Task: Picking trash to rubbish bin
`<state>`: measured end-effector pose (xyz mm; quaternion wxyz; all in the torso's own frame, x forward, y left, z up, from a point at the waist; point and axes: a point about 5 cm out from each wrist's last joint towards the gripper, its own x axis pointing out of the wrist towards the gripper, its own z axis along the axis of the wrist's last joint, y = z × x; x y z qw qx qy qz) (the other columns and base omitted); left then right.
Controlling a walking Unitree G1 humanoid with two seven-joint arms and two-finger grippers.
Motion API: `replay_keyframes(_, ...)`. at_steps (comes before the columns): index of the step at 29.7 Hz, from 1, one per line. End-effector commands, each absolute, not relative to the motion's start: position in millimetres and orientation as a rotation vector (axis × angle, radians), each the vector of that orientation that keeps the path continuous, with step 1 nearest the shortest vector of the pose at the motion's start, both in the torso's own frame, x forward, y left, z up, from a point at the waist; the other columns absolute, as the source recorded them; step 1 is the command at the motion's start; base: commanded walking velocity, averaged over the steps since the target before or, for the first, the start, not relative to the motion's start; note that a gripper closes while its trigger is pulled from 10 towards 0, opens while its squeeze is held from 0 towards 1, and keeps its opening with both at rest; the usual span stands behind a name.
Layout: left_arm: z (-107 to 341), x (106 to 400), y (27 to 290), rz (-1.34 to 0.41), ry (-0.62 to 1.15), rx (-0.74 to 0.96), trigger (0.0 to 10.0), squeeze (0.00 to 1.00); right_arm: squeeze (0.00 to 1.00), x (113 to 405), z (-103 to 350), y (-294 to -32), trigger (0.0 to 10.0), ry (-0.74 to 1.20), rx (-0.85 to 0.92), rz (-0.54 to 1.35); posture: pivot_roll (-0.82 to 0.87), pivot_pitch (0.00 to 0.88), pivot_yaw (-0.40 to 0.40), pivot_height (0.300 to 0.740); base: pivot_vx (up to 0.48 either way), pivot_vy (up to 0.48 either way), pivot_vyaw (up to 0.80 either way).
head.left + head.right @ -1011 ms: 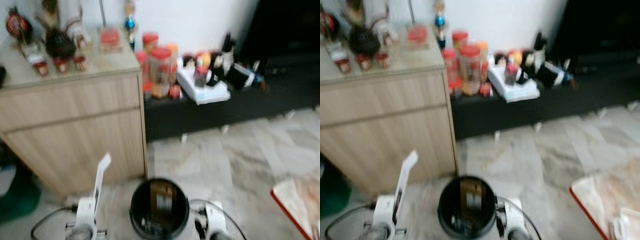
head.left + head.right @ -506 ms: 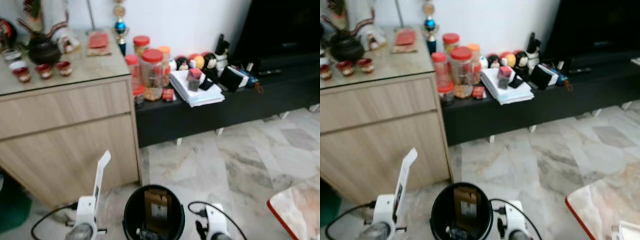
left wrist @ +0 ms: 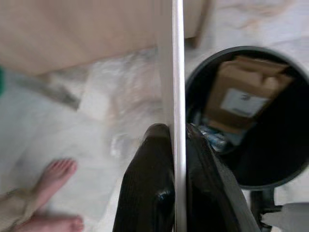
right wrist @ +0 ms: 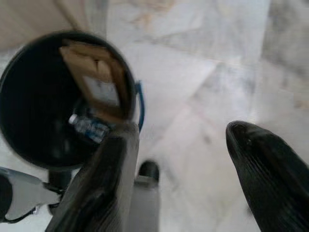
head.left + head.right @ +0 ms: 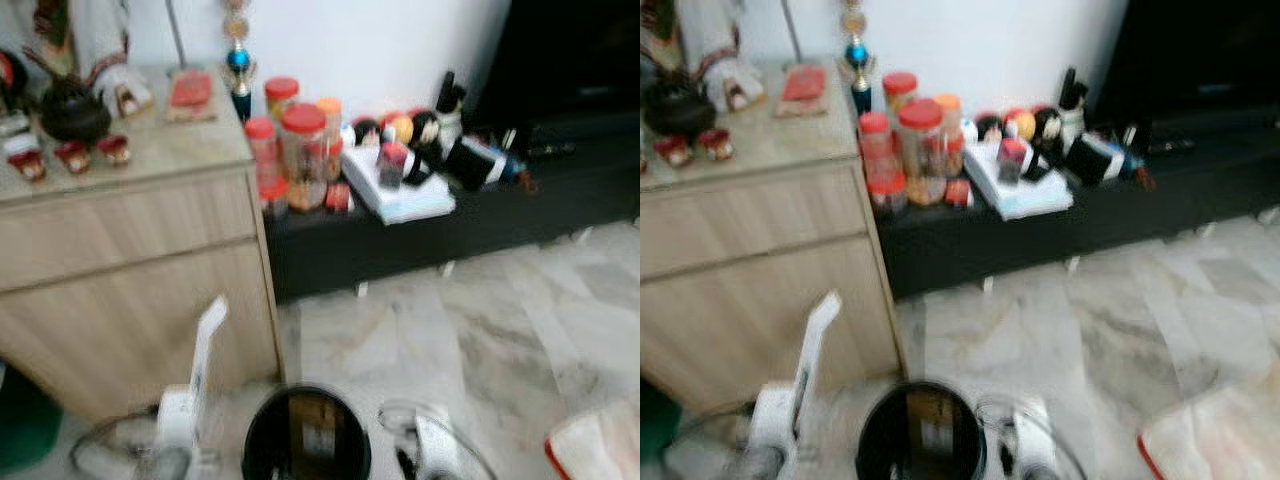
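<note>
Cabinet (image 5: 140, 260): wooden, filling the left half of the head view, with a teapot (image 5: 68, 112) and small cups on top at upper left; nothing there is my concern.
Left gripper (image 3: 174, 145): low in the left wrist view, both fingers pressed together on a thin white card (image 5: 207, 345), which stands on edge and leans up from the lower left of the head view. I judge I hold it upright so that it can drop cleanly.
Bare foot (image 3: 55, 176): a person's, lower left of the left wrist view, on the floor near me.
Bin (image 5: 305, 435): black and round, bottom centre of the head view, just beside the card, already holding a brown box (image 3: 244, 92) and a bottle.
Right gripper (image 4: 193, 159): fingers wide apart and holding nothing, hanging just beside the bin's rim, I judge to leave the mouth free.
Low shelf (image 5: 450, 225): dark, centre right, crowded with jars (image 5: 300, 150) and papers.
</note>
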<state>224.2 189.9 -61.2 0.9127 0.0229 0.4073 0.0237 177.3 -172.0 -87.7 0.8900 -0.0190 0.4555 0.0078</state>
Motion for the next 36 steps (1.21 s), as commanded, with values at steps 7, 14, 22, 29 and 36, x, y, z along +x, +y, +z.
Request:
replay_keyframes(7,-41,255,160,-0.267,0.730,0.216,10.0,0.00,0.00,210,-72,-147,10.0,0.879,-0.025,0.164,0.01,0.023,-0.026,0.740,0.000,0.000,0.00)
replay_keyframes(14,-33,265,134,-0.445,0.718,0.241,10.0,0.00,0.00,228,-61,-132,10.0,0.836,-0.048,0.276,0.01,0.023,-0.028,0.740,0.000,0.000,0.00)
replay_keyframes(22,-38,258,122,-0.584,0.778,0.315,10.0,0.00,0.00,239,-54,-128,10.0,0.804,-0.076,0.305,0.01,0.023,-0.026,0.740,0.000,0.000,0.00)
replay_keyframes(29,-40,256,128,-0.579,0.796,0.328,10.0,0.00,0.00,237,-55,-127,10.0,0.805,-0.081,0.319,0.01,0.027,-0.026,0.740,0.000,0.000,0.00)
replay_keyframes(36,-41,254,130,-0.577,0.799,0.328,10.0,1.00,0.00,237,-55,-127,10.0,0.806,-0.078,0.319,0.01,0.027,-0.026,0.740,0.000,0.000,0.00)
